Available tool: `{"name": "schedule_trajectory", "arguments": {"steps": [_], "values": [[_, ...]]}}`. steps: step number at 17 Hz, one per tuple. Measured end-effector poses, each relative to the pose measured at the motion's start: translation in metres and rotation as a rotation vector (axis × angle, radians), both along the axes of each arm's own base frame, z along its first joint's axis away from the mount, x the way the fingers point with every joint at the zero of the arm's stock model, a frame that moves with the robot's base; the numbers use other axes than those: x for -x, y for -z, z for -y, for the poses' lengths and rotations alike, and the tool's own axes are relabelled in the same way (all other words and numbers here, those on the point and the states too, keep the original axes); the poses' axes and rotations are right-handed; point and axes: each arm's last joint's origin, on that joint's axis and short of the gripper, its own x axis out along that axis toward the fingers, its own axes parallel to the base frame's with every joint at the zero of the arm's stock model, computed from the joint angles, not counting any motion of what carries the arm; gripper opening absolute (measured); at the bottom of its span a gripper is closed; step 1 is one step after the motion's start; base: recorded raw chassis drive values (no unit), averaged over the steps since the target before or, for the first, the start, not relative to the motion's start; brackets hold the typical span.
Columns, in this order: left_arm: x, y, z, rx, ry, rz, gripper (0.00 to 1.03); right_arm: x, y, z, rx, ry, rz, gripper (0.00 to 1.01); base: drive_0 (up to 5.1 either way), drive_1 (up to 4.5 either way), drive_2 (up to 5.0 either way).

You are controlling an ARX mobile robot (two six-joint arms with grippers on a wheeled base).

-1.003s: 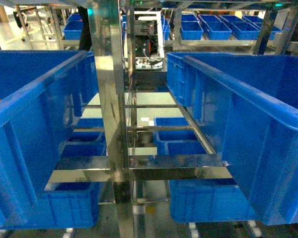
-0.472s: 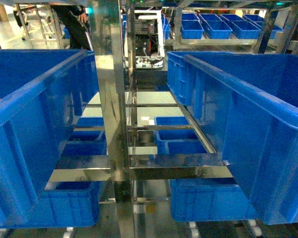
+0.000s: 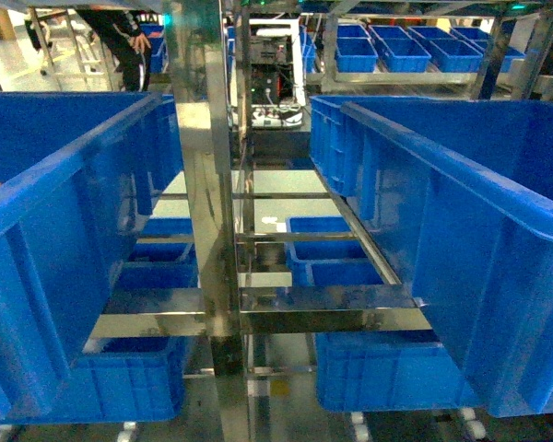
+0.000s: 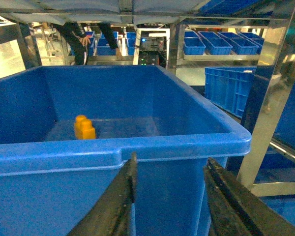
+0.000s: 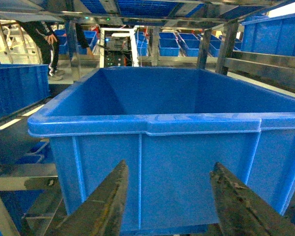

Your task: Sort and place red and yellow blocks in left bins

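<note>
Hanging just short of the left bin's [image 4: 118, 152] near rim, the left tool [image 4: 169, 196] has its fingers spread and empty. Right tool [image 5: 167, 201], likewise parted, faces the right crate [image 5: 152, 125]. Inside the left bin, the yellow block [image 4: 84, 127] sits at ten o'clock on the floor, studs up.

Two deep bright-blue plastic crates, left [image 3: 64, 239] and right [image 3: 470, 239], stood open-topped; a shiny vertical steel post [image 3: 203, 212] and cross rails [image 3: 332, 308] blocked the gap between them.
</note>
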Motion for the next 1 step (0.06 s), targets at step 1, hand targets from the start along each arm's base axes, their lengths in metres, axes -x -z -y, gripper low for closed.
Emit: {"name": "schedule_trajectory", "arguments": {"steps": [1], "values": [[0.0, 0.0, 0.0, 0.0, 0.0, 0.0, 0.45, 0.0, 0.0, 0.0, 0.0, 0.0, 0.0, 0.55, 0.0, 0.0, 0.0]]}}
